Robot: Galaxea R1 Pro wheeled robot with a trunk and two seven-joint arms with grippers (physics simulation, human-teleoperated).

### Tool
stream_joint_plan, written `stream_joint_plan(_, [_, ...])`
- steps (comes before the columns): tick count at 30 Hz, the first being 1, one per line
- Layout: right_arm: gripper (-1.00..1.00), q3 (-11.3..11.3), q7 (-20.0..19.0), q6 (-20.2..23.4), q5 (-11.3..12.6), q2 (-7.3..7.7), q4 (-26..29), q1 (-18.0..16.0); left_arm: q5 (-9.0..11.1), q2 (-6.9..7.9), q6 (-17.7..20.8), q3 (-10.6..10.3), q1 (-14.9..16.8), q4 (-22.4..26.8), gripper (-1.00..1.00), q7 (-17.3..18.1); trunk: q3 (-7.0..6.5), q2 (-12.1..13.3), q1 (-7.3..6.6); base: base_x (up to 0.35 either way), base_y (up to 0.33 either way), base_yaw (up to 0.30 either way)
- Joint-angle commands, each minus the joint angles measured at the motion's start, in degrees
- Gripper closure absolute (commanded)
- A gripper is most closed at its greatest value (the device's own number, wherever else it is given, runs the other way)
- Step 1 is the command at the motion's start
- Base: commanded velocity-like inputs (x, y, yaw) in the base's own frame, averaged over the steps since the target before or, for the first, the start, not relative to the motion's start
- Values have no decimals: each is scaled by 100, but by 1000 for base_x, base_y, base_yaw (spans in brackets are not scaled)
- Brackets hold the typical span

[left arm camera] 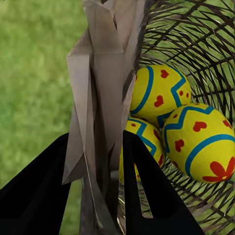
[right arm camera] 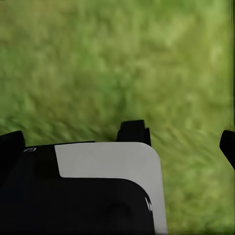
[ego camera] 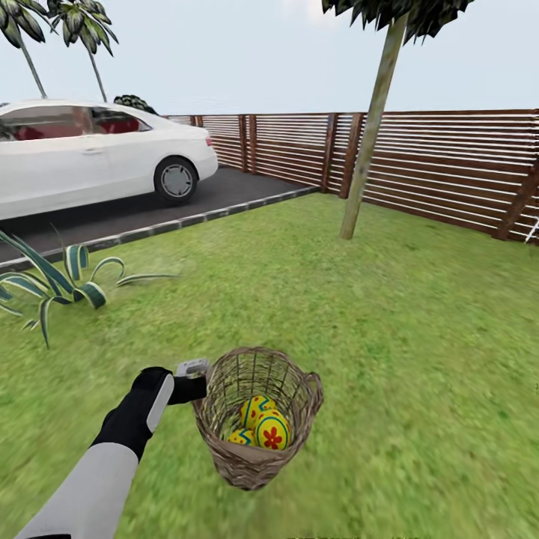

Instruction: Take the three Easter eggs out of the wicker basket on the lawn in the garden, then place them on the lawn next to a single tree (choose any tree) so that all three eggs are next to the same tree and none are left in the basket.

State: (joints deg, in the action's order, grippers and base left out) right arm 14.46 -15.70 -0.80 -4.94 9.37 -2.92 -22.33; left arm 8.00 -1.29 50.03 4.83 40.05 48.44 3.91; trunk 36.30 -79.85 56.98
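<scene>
Reaching forward from the lower left of the head view, the left gripper [ego camera: 193,389] is clamped on the left rim of the wicker basket [ego camera: 258,464] — its black fingers [left arm camera: 147,196] pinch the braided edge between them. Three Easter eggs [ego camera: 263,427] lie inside the basket, yellow with blue zigzags and red hearts. The basket is held above the lawn [ego camera: 389,322]. The right gripper [right arm camera: 178,137] is open — only grass lies beyond it. Farther off, the tree [ego camera: 368,135] leans before a slatted fence [ego camera: 449,161].
</scene>
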Motion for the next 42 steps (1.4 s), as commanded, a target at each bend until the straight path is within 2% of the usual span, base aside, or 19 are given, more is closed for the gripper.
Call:
stream_joint_plan(1, [-100,48,-12,-8,-51,2,-16,-8,61,-4,34,27,1,8,100,13,-9,38,-23,0,0,-240])
stream_joint_plan(16, [-100,48,-12,-8,-51,4,-16,-8,61,-8,33,27,3,8,100,13,-213,640,-352,0,0,-242])
stream_joint_plan(27, [-100,43,-21,-8,-60,3,-16,-8,61,23,16,32,-5,5,100,13,-208,640,-352,61,0,-273])
stream_joint_plan(39, [-100,38,-21,-7,-64,-5,-16,-8,61,28,7,35,-6,-1,100,13,-163,640,-352,190,0,-66])
stream_joint_plan(42, [-100,14,-13,-31,-141,-18,-39,-8,61,31,6,35,-6,-1,100,13,-163,640,-352,336,0,-9])
